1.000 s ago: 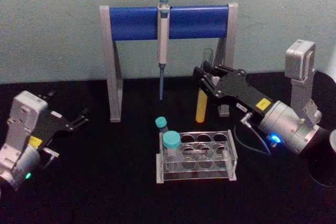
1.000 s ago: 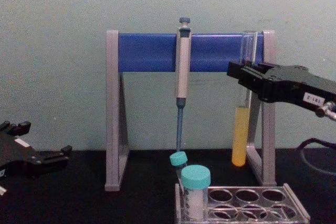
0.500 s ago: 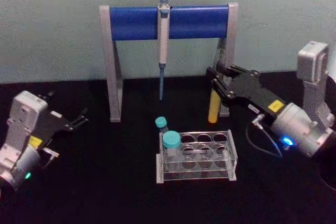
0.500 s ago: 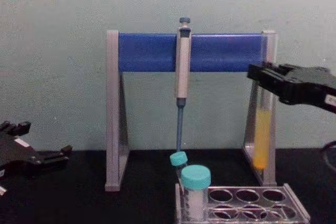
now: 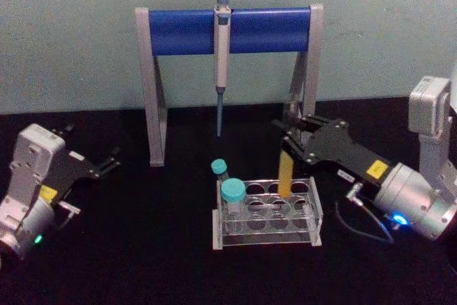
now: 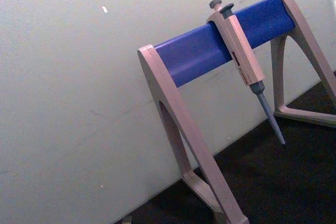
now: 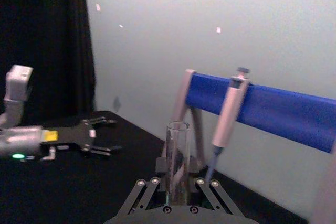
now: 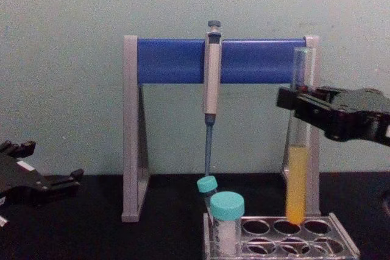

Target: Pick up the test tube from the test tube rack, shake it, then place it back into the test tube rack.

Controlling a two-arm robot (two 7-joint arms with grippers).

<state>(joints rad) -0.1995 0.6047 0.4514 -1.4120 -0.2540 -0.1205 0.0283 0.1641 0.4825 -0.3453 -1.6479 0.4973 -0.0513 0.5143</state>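
The test tube is a slim clear tube with yellow liquid in its lower part. It hangs upright, and my right gripper is shut on its upper part. In the chest view the test tube has its round tip at the top of the rear row of the clear test tube rack; whether it is inside a hole I cannot tell. The right wrist view shows the test tube held between the fingers. The test tube rack stands at the table's middle. My left gripper rests open at the far left.
Two teal-capped white tubes stand at the rack's left end. Behind the rack stands the grey-and-blue pipette stand with a pipette hanging from its bar; its right leg is just behind the held tube.
My right gripper has carried the tube from beside the stand's right leg forward, leftward and down, so its tip now sits at the rack's rear row. The left arm has not moved.
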